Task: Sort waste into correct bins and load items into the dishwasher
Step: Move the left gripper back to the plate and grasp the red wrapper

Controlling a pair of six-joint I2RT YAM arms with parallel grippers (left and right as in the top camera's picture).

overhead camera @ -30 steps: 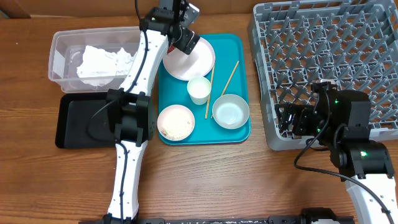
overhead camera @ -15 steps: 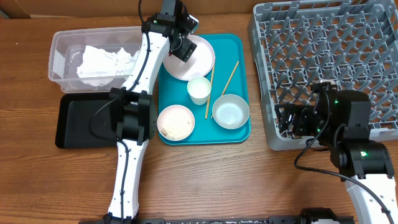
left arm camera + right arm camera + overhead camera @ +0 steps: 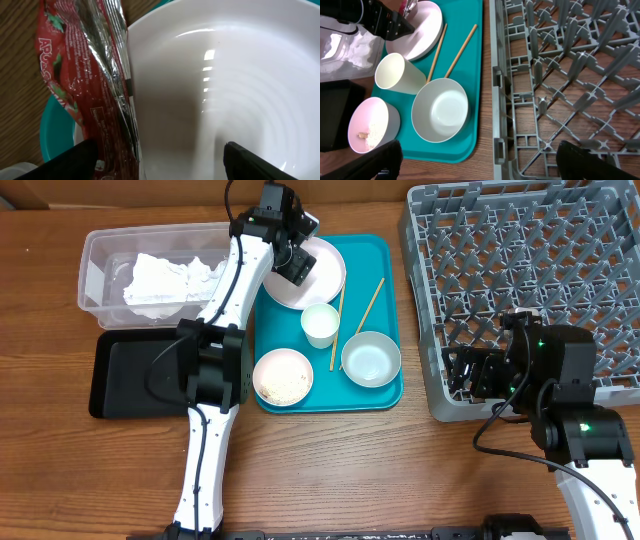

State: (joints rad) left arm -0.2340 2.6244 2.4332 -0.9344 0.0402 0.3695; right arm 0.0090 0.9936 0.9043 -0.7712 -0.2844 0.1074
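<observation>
The teal serving tray [image 3: 378, 252] sits at the centre of the wooden table [image 3: 350, 470]. It carries a round plate [image 3: 322, 280] at the rear, a white cup [image 3: 320, 324], a bowl with rice grains [image 3: 283, 376], an empty bowl [image 3: 371, 359] and two chopsticks [image 3: 366, 307]. The left gripper [image 3: 293, 260] is positioned over the plate's left edge. Left of the teal tray, the clear tub [image 3: 95, 255] holds crumpled napkins [image 3: 160, 278]; the black tray [image 3: 115, 375] lies in front of it. The grey dish rack [image 3: 500, 260] stands at right, with the right gripper [image 3: 460, 375] over its front-left portion.
</observation>
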